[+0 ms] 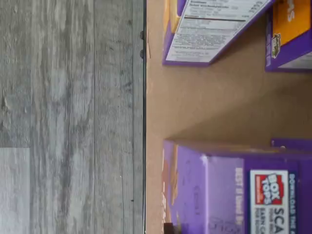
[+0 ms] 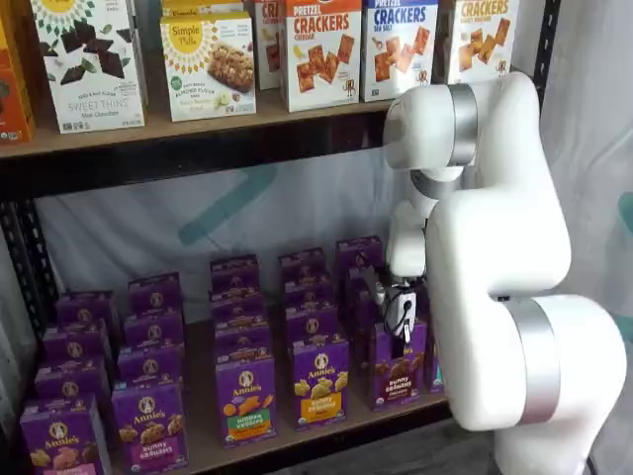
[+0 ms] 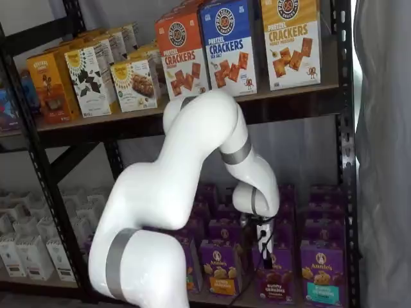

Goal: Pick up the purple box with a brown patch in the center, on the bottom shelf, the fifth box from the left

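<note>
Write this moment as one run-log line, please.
stage: grasp approach | fingers: down at purple box, grip not confirmed | box: upright on bottom shelf, front row | arm: in front of shelves

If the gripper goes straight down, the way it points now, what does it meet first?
Most likely the top of the purple box, the front carton with brown bunny cookies on the bottom shelf. In both shelf views the gripper hangs right over it, fingers at its top edge. Depth is unclear, so contact cannot be confirmed.
</note>
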Controlling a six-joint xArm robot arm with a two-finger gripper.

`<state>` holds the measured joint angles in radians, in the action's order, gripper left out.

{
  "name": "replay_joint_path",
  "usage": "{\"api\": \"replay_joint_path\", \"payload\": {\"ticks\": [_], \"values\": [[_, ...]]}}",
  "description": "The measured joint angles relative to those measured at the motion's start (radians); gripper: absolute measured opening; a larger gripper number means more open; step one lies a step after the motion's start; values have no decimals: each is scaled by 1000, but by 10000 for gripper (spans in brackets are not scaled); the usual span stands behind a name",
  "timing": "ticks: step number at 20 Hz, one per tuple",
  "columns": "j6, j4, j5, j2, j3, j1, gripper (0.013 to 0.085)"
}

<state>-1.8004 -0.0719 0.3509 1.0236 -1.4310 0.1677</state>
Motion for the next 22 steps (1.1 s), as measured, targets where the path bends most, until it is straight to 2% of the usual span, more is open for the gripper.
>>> {"api": "replay_joint_path", "payload": {"ticks": [1, 2, 5, 9, 15, 22], "values": [[0, -1, 0, 0, 1, 0, 410], [0, -1, 0, -1, 1, -1, 410], [2, 1, -2, -3, 5, -1, 330], [3, 1, -17, -9, 21, -3, 330], [-19, -29, -34, -55, 84, -9, 330], [33, 29, -56, -168, 236, -7, 330]]}}
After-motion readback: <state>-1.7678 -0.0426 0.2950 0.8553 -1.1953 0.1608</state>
